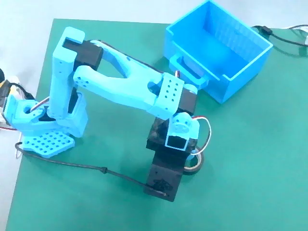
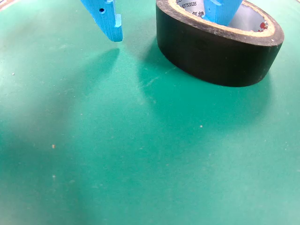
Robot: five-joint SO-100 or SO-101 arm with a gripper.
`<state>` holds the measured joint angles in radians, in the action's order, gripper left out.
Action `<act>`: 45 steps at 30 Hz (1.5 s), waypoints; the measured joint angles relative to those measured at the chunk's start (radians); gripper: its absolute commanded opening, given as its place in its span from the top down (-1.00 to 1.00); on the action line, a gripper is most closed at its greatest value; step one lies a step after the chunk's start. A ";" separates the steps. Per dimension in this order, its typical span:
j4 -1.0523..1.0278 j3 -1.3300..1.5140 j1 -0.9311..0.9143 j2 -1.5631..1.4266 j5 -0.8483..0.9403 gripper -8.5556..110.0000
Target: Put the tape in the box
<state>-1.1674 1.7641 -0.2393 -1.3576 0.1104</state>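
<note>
Currently my gripper (image 2: 164, 21) straddles the tape (image 2: 220, 51), jaws apart; grasp, lift and transfer to the box (image 1: 240, 72) remain.

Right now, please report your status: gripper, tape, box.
Gripper open, one finger inside the tape, one outside. Tape flat on mat. Box apart, empty, nothing between.

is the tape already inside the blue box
No, in the fixed view the tape lies on the green mat beside the arm's wrist, well apart from the box.
</note>
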 measured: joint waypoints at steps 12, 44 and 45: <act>0.009 -0.044 -0.006 0.006 0.015 0.86; -0.440 -0.600 -0.028 -0.279 0.018 0.86; -0.454 -0.640 -0.009 -0.279 0.014 0.86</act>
<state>-1.6214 1.1244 -0.2485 -1.6368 0.1243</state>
